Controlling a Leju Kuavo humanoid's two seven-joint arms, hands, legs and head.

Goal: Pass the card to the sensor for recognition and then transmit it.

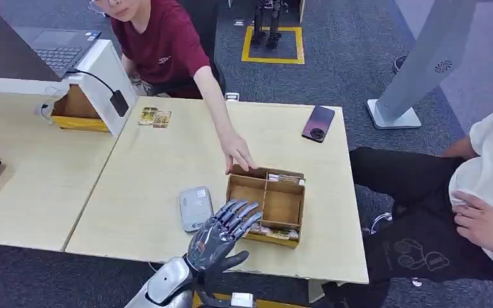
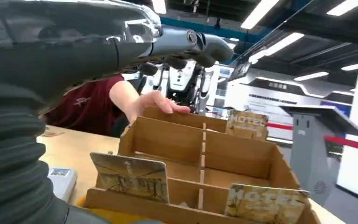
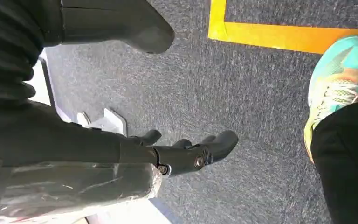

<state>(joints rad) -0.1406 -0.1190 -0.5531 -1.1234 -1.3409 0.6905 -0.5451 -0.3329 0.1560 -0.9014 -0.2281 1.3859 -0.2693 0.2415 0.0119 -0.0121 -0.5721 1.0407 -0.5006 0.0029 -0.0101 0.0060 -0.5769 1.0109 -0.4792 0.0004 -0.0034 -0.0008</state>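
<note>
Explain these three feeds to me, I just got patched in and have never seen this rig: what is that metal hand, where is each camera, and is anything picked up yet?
It is a humanoid robot with two arms. The head view looks down on a wooden table. The left hand hovers open, fingers spread, at the near row of a cardboard divider box holding cards; it holds nothing. A person's hand rests on the box's far edge. Left of the box lies a grey card reader; a phone lies farther back. The left wrist view looks across the box from behind that hand. The right wrist view shows the right hand over grey carpet, holding nothing.
</note>
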